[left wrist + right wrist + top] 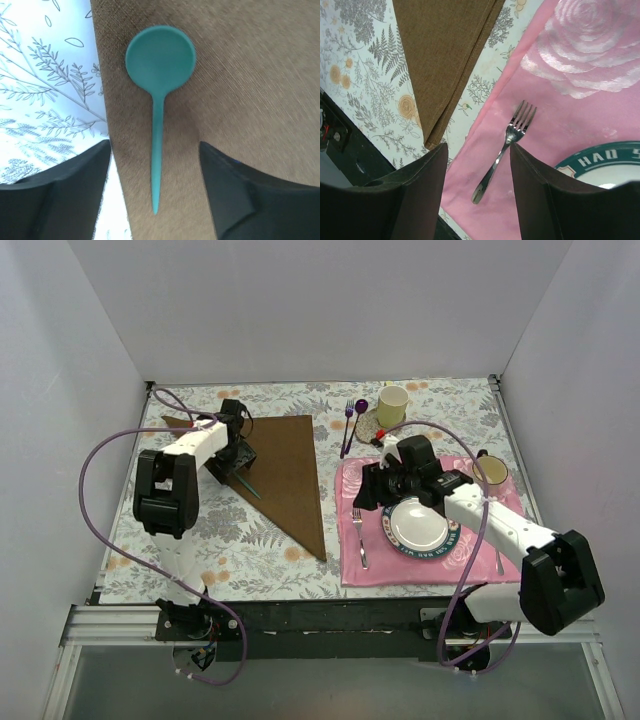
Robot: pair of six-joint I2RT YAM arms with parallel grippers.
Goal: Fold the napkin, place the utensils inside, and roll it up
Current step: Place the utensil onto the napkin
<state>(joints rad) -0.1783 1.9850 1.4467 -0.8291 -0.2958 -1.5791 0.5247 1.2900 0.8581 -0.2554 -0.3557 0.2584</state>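
Top external: napkin [285, 465] lay folded in a triangle at 9 o'clock of placemat [380, 568] | step judged: loading utensils | teal spoon [159, 100] lay on napkin, left gripper [154, 145] wide above it, holding nothing | right gripper [477, 147] wide over fork [505, 150] | next: descend, close on fork handle.

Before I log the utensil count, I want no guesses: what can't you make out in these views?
1. Top view: the teal spoon on the napkin is partly hidden under the left gripper; only its handle shows.
2. Top view: the utensil right of the plate is partly hidden by the right arm and too small to identify.
3. Right wrist view: the plate's rim lettering is cut off by the frame edge.
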